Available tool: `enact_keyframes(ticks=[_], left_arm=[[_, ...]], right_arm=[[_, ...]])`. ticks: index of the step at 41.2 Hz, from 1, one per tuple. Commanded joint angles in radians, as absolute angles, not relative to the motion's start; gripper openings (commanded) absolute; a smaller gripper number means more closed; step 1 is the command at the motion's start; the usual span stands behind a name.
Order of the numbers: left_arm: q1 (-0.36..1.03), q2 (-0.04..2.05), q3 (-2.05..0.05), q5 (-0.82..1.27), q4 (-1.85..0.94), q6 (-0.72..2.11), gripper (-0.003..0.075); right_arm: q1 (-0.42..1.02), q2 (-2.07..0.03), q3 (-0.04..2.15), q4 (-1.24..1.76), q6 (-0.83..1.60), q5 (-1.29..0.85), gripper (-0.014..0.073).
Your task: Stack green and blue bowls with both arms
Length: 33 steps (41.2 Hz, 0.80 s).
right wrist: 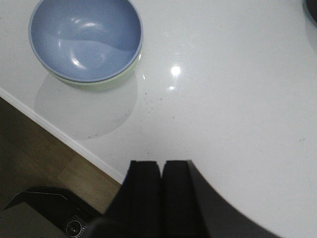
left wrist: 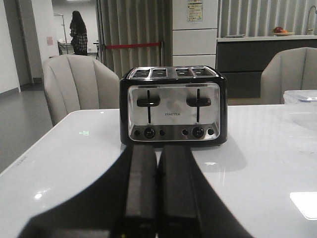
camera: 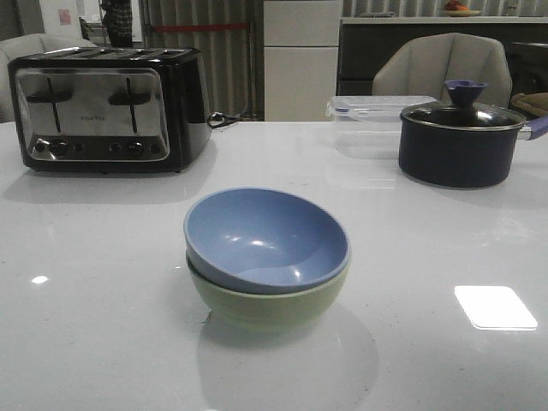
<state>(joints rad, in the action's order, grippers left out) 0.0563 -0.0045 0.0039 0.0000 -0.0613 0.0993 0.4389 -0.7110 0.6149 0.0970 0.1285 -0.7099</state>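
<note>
The dusty blue bowl [camera: 261, 235] sits nested inside the pale green bowl [camera: 265, 308] at the middle of the white table, slightly tilted. The stack also shows in the right wrist view, the blue bowl [right wrist: 84, 37] over a thin rim of the green bowl [right wrist: 111, 79]. My right gripper [right wrist: 161, 163] is shut and empty, above the table's near edge, well apart from the bowls. My left gripper [left wrist: 157, 148] is shut and empty, facing the toaster, with no bowl in its view. Neither arm shows in the front view.
A black and silver toaster [camera: 107, 107] stands at the back left. A dark lidded pot [camera: 458, 141] stands at the back right, with a clear plastic box [camera: 377, 111] behind it. The table edge [right wrist: 59, 134] and the floor lie near my right gripper.
</note>
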Motion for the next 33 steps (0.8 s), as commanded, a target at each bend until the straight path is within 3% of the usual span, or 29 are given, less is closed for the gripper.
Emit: enact_keyframes(ticks=[1,21,33], left_arm=[[0.055,-0.023,0.008,-0.085,-0.069,0.101,0.0093],[0.055,-0.023,0.008,-0.085,-0.069,0.101,0.0093],[0.055,-0.023,0.008,-0.085,-0.069,0.101,0.0093]], right_arm=[[0.432,-0.707,0.642,0.091,0.127,-0.648,0.0057],[0.428,-0.692,0.641,0.074,0.128,-0.647,0.0057],[0.174,-0.43,0.456,0.058,0.128,-0.43,0.0057]])
